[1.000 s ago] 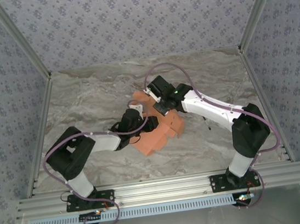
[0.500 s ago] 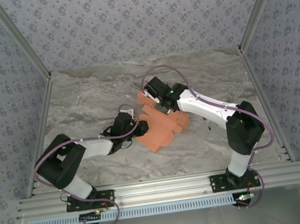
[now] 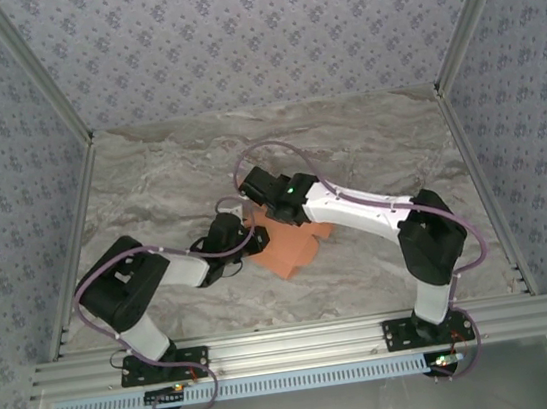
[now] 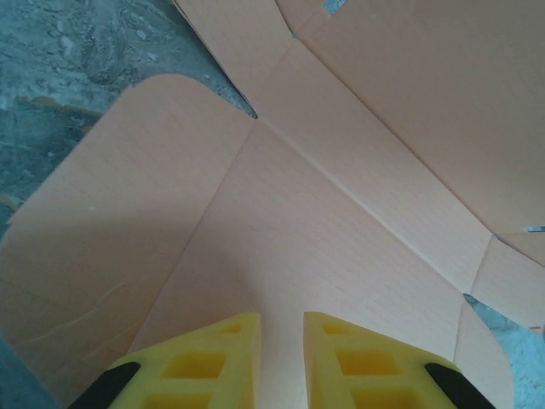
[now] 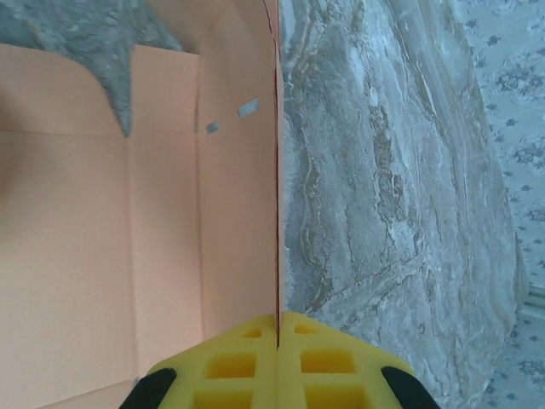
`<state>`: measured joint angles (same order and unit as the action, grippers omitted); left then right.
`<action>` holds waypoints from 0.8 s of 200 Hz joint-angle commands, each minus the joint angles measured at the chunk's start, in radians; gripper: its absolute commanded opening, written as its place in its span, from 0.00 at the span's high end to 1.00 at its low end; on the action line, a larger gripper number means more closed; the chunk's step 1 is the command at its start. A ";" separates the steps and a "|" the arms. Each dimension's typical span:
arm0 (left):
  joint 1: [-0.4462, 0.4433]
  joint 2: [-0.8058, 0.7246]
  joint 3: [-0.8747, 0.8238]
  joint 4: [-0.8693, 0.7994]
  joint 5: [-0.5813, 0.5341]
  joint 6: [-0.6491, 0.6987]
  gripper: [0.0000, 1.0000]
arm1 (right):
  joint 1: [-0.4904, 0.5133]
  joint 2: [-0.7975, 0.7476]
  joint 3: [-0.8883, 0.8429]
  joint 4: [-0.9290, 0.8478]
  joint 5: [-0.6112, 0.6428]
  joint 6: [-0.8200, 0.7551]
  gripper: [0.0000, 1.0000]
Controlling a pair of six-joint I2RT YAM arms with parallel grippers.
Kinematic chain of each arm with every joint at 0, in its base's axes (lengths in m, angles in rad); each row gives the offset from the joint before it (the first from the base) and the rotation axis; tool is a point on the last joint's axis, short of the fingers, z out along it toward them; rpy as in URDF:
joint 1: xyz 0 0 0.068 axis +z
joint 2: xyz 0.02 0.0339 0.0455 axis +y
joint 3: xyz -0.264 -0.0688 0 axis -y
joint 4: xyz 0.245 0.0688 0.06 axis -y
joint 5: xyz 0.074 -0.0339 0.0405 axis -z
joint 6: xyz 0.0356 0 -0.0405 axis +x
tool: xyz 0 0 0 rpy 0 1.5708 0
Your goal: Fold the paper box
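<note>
The paper box (image 3: 294, 245) is a salmon-orange creased card sheet lying mid-table, partly under both wrists. My right gripper (image 3: 253, 202) is at its far left corner. In the right wrist view that gripper (image 5: 278, 317) is shut on the thin edge of a raised panel of the paper box (image 5: 85, 213), which stands edge-on between the yellow fingertips. My left gripper (image 3: 254, 237) is low at the sheet's left side. In the left wrist view it (image 4: 283, 319) hovers over a flat panel of the paper box (image 4: 341, 213), fingers a narrow gap apart with nothing between them.
The marble tabletop (image 3: 149, 180) spreads around the sheet, bounded by patterned walls (image 3: 251, 36) and metal rails (image 3: 292, 348) at the near edge. Both arms' purple cables (image 3: 276, 149) loop over the work area.
My right gripper has swung left with the card's edge, holding that panel up over the sheet. The left gripper's fingers have narrowed and it has stayed by the left side.
</note>
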<state>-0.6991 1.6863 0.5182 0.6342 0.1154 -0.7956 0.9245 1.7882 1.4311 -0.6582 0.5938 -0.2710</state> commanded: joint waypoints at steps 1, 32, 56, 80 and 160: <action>0.003 0.054 -0.039 0.036 0.017 -0.037 0.81 | 0.040 0.013 -0.029 0.017 0.036 0.004 1.00; 0.002 0.064 -0.052 0.065 0.017 -0.047 0.81 | 0.072 0.015 -0.073 0.053 0.040 0.016 1.00; 0.002 0.059 -0.062 0.075 0.015 -0.046 0.81 | 0.077 0.015 -0.107 0.095 0.039 0.024 1.00; 0.002 0.054 -0.069 0.078 0.013 -0.046 0.81 | 0.076 0.014 -0.134 0.123 0.026 0.031 1.00; 0.011 -0.066 -0.073 -0.014 -0.016 -0.014 0.77 | 0.020 -0.039 -0.155 0.183 0.111 -0.105 1.00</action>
<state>-0.6952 1.6779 0.4675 0.7235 0.1108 -0.8352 0.9676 1.7741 1.3098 -0.4980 0.6708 -0.3000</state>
